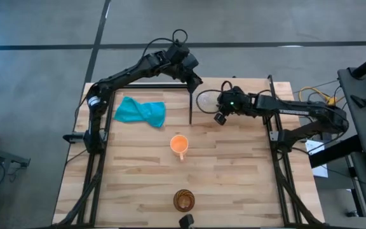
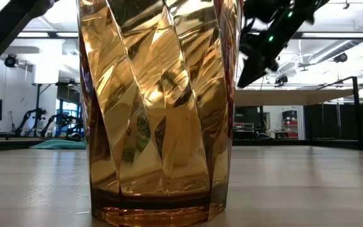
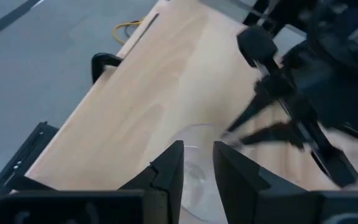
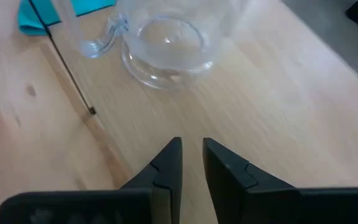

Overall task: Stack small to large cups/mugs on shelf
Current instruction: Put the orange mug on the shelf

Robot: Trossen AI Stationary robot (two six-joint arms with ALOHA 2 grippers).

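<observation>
The small clear glass cup (image 1: 206, 100) stands on its base on the shelf (image 1: 241, 86), near the shelf's left post. It also shows in the right wrist view (image 4: 166, 46) and the left wrist view (image 3: 197, 165). The orange mug (image 1: 179, 144) stands mid-table. The brown cup (image 1: 183, 201) stands at the near edge and fills the low view (image 2: 159, 107). My left gripper (image 1: 197, 81) hovers above the glass cup's far side, empty, with only a slit between its fingers (image 3: 197, 155). My right gripper (image 1: 218, 109) is just right of the cup, empty, its fingers slightly apart.
A teal cloth (image 1: 140, 112) lies on the table left of the shelf. The shelf's thin black post (image 1: 190, 105) stands between the cloth and the glass cup. The two grippers are close together over the shelf's left end. Bare tabletop (image 1: 234, 172) lies right of the orange mug.
</observation>
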